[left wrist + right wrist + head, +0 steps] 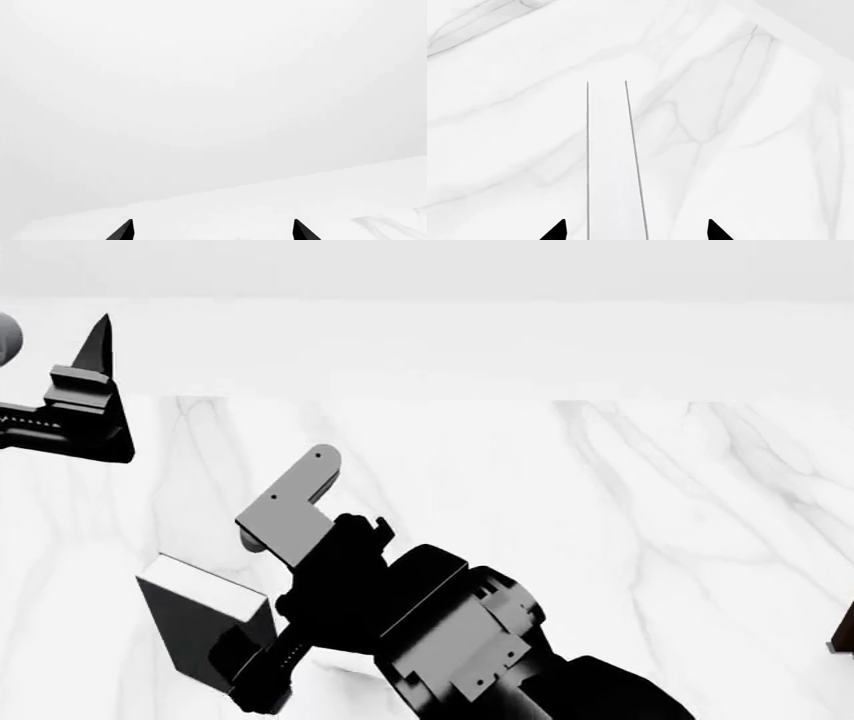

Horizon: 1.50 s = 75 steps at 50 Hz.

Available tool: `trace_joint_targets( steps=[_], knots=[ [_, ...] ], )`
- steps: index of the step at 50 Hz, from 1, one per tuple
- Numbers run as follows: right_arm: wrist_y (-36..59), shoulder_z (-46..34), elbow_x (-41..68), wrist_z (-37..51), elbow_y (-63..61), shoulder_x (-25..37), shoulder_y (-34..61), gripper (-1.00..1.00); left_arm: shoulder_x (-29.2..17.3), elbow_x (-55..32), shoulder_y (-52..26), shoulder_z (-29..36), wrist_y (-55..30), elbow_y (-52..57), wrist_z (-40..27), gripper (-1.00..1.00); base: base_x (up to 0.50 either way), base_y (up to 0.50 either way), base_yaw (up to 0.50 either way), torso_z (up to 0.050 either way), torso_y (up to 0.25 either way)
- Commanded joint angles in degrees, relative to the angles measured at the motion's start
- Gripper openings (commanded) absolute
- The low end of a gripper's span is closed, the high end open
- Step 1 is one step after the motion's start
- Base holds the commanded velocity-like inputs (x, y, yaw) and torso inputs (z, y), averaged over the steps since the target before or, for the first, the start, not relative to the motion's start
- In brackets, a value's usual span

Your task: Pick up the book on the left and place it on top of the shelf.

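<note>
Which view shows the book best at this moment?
The head view: the book shows its dark cover and white page edge, resting on the marble table at the right gripper. The right wrist view shows only its white page edge between the fingertips. The left wrist view shows none of it.

No legible text or markings anywhere.

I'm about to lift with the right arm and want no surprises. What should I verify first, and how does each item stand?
1. Book lies between the right gripper fingertips: ok.
2. Jaws clamped on its covers: cannot tell; gaps show on both sides in the wrist view.
3. Left gripper open, empty, away from the book: ok.
4. Shelf top in sight for placing: not ok; no view shows it.
</note>
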Motion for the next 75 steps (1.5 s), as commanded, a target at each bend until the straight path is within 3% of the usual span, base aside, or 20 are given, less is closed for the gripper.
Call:
trace_joint_targets(
  steps=[1,14,15,38,67,75],
  knots=[
    [-0.39,-0.46,0.70,-0.35,-0.79,0.00,0.19,1.00,0.35,-0.89,0.87,-0.97,1.80,-0.31,0.58,1.00,0.00,0.00,0.00,0.000,0.000],
    [-1.85,-0.69,-0.57,-0.83,-1.15,0.00,-0.89,1.00,0.03,-1.13,1.20,-0.75,2.17,0.09,0.51,1.00,0.00,0.00,0.00,0.000,0.000],
    [-2.34,-0.83,-1.09,-1.13,-1.27,0.00,-1.15,-1.00,0.02,-1.14,1.19,-0.75,2.18,0.10,0.48,1.00,0.00,0.00,0.00,0.000,0.000],
    [-1.86,-0.47,-0.38,-1.39,-1.76,0.00,-0.96,-1.00,-0.30,-2.30,1.44,-1.11,1.78,0.40,0.66,1.00,0.00,0.00,0.00,0.000,0.000],
    [-1.08,-0.12,0.08,0.56,-3.65,0.20,2.64,-1.00,-1.39,-3.15,0.81,-1.07,-0.01,3.09,-0.37,1.00,0.00,0.00,0.00,0.000,0.221],
    [2.37,0.32,-3.39,17.21,-15.81,8.71,12.54,-1.00,-0.93,-4.20,1.02,-2.83,-0.29,3.82,-0.54,1.00,0.00,0.00,0.00,0.000,0.000]
  ],
)
